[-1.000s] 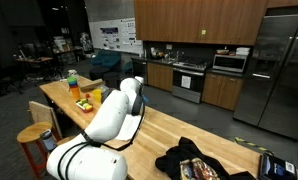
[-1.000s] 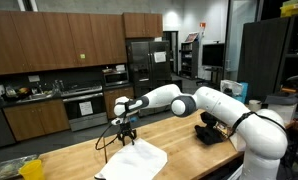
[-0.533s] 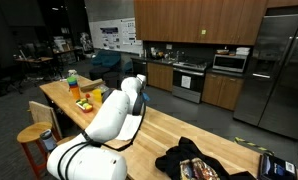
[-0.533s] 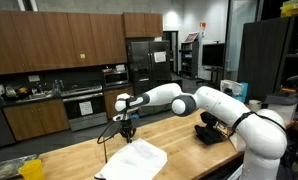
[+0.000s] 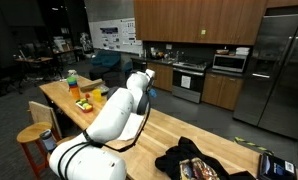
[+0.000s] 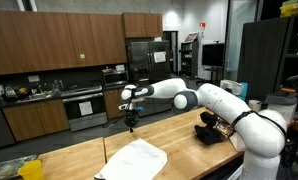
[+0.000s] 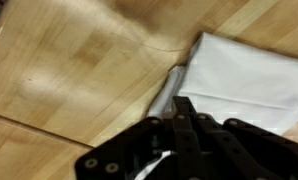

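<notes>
Roughly flat on the wooden worktop [image 6: 79, 158] lies a white cloth [image 6: 135, 161], spread out since nothing visibly lifts it. Its long axis runs diagonally across the boards, with one corner pointing toward the claw [image 6: 131, 122]. That claw hangs above the cloth's edge, fingers clenched together; whether it pinches a thin strand is too fine to tell.
</notes>
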You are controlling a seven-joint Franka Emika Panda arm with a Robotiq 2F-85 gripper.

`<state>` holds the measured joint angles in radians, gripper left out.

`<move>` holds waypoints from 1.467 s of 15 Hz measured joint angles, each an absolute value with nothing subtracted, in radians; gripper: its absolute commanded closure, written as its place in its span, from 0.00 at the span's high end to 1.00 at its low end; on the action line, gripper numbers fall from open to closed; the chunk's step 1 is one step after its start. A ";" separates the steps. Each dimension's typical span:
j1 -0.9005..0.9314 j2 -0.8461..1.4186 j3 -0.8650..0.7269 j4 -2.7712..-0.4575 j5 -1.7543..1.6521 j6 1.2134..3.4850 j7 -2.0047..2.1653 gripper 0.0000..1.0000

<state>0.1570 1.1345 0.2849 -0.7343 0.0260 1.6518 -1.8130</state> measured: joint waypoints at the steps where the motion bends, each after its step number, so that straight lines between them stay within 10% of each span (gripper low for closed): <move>1: 0.150 1.125 0.285 -0.734 0.030 1.619 -1.809 0.07; 2: 0.146 1.119 0.286 -0.734 0.032 1.595 -1.804 0.37; 11: 0.151 1.134 0.348 -0.760 0.086 1.559 -1.884 0.98; 22: 0.213 1.154 0.340 -0.794 -0.026 1.446 -2.013 1.00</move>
<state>0.2129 1.1541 0.3402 -0.7938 -0.0259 1.4455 -2.0130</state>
